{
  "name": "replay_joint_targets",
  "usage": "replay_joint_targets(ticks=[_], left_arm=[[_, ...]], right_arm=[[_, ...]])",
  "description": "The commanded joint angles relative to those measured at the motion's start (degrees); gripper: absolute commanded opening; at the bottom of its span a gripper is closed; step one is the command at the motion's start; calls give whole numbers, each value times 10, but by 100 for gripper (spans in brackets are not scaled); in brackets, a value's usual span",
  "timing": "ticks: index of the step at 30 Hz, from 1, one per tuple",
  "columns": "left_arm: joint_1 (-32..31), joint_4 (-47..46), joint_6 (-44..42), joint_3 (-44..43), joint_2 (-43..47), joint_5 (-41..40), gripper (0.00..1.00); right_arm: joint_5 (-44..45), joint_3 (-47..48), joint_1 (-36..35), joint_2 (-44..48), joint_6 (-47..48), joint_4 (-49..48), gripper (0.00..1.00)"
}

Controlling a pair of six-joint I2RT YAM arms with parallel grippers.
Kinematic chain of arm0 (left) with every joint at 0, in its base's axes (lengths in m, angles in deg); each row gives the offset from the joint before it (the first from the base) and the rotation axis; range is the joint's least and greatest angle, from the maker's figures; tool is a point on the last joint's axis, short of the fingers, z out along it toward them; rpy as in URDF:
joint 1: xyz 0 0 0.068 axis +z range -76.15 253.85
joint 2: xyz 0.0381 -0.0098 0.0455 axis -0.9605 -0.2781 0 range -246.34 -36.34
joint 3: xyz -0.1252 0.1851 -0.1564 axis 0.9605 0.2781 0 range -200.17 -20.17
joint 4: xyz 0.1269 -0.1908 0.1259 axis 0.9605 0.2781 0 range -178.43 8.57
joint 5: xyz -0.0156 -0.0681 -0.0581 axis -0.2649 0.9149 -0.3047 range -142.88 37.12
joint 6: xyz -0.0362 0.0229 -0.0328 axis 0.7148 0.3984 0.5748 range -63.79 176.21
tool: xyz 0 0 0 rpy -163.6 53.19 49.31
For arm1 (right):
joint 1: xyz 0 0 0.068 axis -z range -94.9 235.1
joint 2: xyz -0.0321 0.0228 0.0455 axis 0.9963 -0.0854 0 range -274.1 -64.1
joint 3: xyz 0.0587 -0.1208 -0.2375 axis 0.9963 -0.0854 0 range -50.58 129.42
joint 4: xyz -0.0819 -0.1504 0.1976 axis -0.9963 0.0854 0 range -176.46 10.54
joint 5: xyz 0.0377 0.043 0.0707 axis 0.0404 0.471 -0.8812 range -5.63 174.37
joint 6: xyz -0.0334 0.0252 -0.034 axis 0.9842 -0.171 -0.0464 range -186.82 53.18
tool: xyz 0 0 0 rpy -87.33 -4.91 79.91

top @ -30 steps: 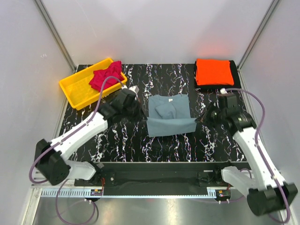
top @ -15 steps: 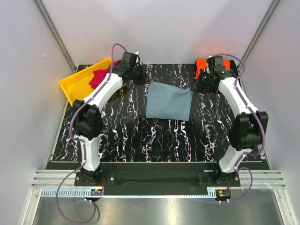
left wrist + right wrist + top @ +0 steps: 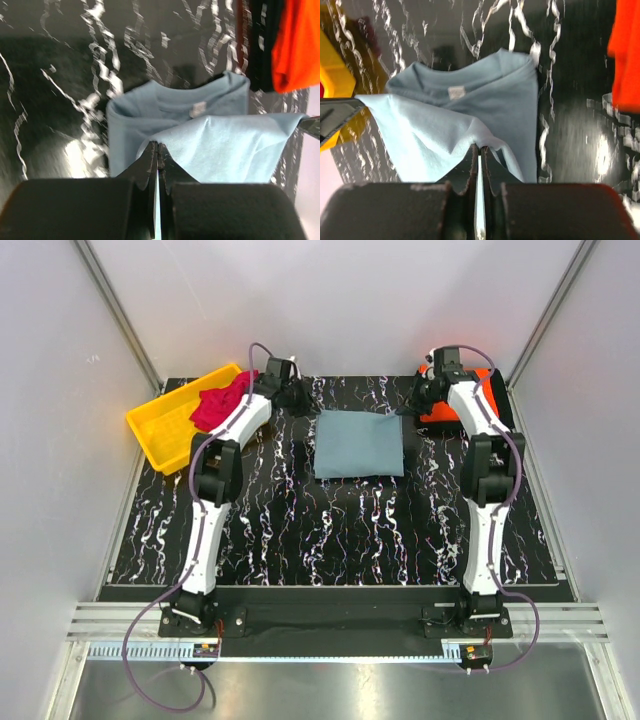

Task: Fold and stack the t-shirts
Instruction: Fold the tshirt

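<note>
Lying folded in half, grey-blue t-shirt [image 3: 358, 444]: smooth, near-square rectangle, unwrinkled.

Both my arms were stretched far forward, nearly straight, the left arm [image 3: 232, 428] and right arm [image 3: 478, 425] angling inward at the wrists. My left gripper [image 3: 308, 403] and right gripper [image 3: 408, 408] had jaws pressed together, each pinching a far corner of the grey-blue t-shirt [image 3: 358, 445].
</note>
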Motion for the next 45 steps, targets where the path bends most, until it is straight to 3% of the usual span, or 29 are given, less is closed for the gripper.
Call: replay_joint_targets(ticks=[1,4,5,8,11,18,21,25,32,36,38,39,40,45], left_arm=[[18,-99,11,-42,-38,22,1],[32,-164,37,-57,-72,42,8],[34,-182,50,-63,-79,57,27],[38,-203,29,-83,-79,71,40],[39,-197,4,-47,-47,73,41],[35,-148,-29,113,91,76,40],[23,-143,-60,189,129,74,40],[-2,-130,-93,262,153,66,41],[-32,-94,-126,300,143,30,41],[-38,-83,-139,300,128,12,41],[-38,-81,-139,301,125,8,36],[-38,-80,-137,304,127,6,30],[-38,-80,-131,312,128,0,21],[-45,-75,-98,371,161,-76,20]], right_arm=[[-20,94,5,-51,13,-16,11],[-38,176,8,-105,15,-6,26],[-32,193,8,-114,16,1,30],[-23,205,17,-117,14,11,44],[-13,148,21,-87,33,16,54],[-60,-123,21,81,77,2,61],[-87,-186,21,111,101,-9,63],[-126,-222,21,113,127,-13,66],[-144,-267,21,103,139,-38,66],[-162,-293,21,102,135,-63,62],[-166,-303,21,108,126,-75,54],[-166,-312,21,110,121,-77,40],[-165,-317,21,113,116,-80,33],[-147,-380,21,141,73,-104,4]])
